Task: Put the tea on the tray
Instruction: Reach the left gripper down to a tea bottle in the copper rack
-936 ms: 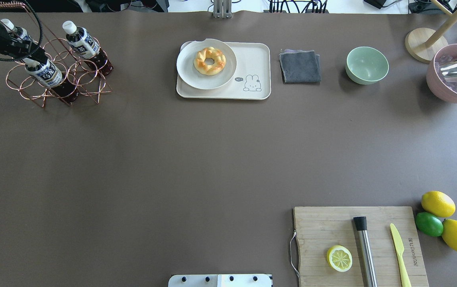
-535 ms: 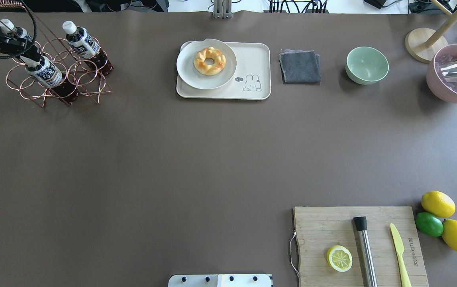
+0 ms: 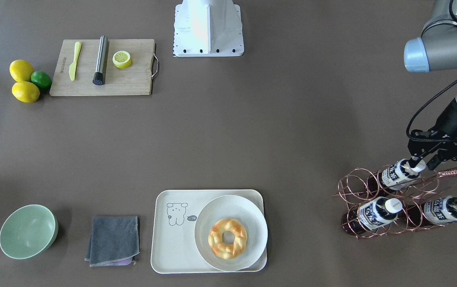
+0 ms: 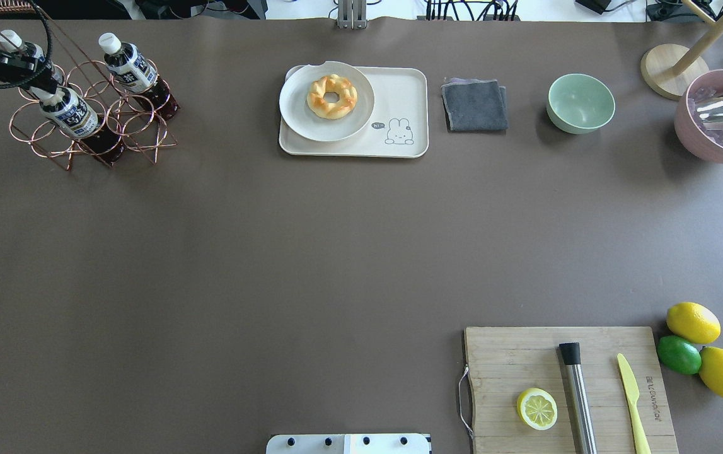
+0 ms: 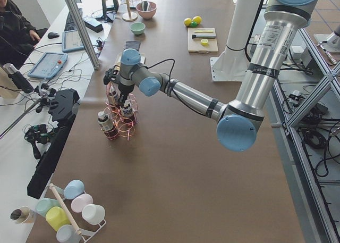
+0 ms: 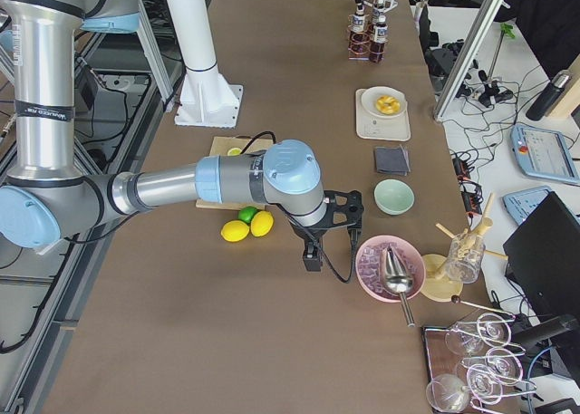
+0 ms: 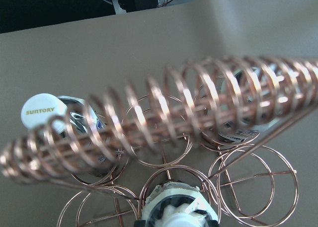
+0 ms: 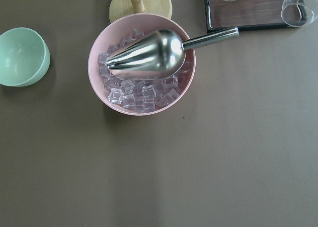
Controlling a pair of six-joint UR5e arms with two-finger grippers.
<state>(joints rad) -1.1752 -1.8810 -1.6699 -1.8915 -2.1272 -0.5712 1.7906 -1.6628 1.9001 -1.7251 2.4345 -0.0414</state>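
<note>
Brown worktop [image 4: 273, 252], copper rack [image 4: 134, 126] at ten o'clock.
Left gripper [image 3: 420, 162] jaws spread astride cap of tea [image 3: 395, 175], nothing clamped; tray [image 4: 405, 94] at twelve. Likely risk: wire rings snag tea, dragging rack.

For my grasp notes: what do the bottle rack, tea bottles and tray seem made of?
Bottle rack: shiny copper-coloured metal wire, bent in rings. Tea bottles: clear, likely plastic; dark tea shows through. Tray: matte cream, perhaps plastic or melamine; no glare.

Three tea bottles [image 4: 71, 113] sit in a wire rack [image 4: 137, 126], well apart from the tray [image 4: 406, 91].
</note>
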